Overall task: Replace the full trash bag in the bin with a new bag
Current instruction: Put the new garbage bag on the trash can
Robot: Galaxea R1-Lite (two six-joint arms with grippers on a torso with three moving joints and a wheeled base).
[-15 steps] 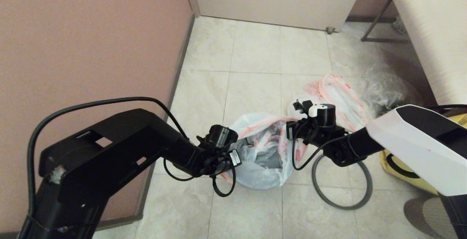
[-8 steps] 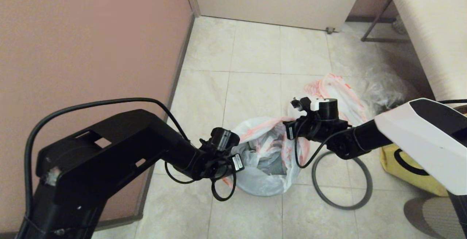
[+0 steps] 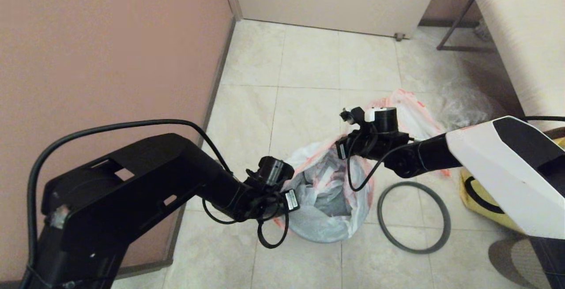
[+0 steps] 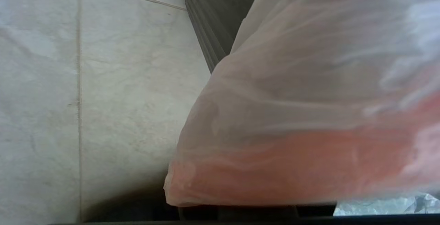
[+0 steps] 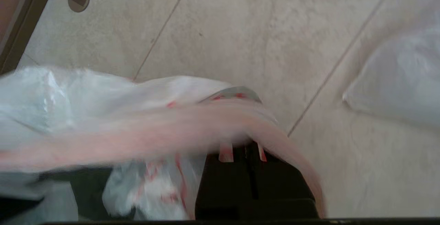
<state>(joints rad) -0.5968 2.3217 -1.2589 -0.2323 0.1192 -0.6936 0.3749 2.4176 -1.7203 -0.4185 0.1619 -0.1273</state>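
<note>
Overhead, both arms reach forward and down to the bin (image 3: 324, 231) on the tiled floor (image 3: 309, 59), which is draped in the new bag (image 3: 329, 183): the left gripper (image 3: 282, 194) sits at the bag's near-left edge, the right gripper (image 3: 348, 150) at its far-right edge, the mouth spread between them. Neither gripper's fingers show here. The grey hoop (image 3: 414, 216) lies flat on the tiles just right of the bin, and the full trash bag (image 3: 408, 112) lies beyond the right wrist, near a yellow bag (image 3: 479, 203). Next, the left wrist view shows the new bag's (image 4: 309, 115) orange edge stretched close across the lens over the bin's ribbed black wall (image 4: 213, 22); its grip cannot be told. Lastly, the right wrist view shows the bag's (image 5: 137, 128) orange hem pulled taut over the dark gripper body (image 5: 252, 183), the fingers hidden, so their state cannot be told.
</note>
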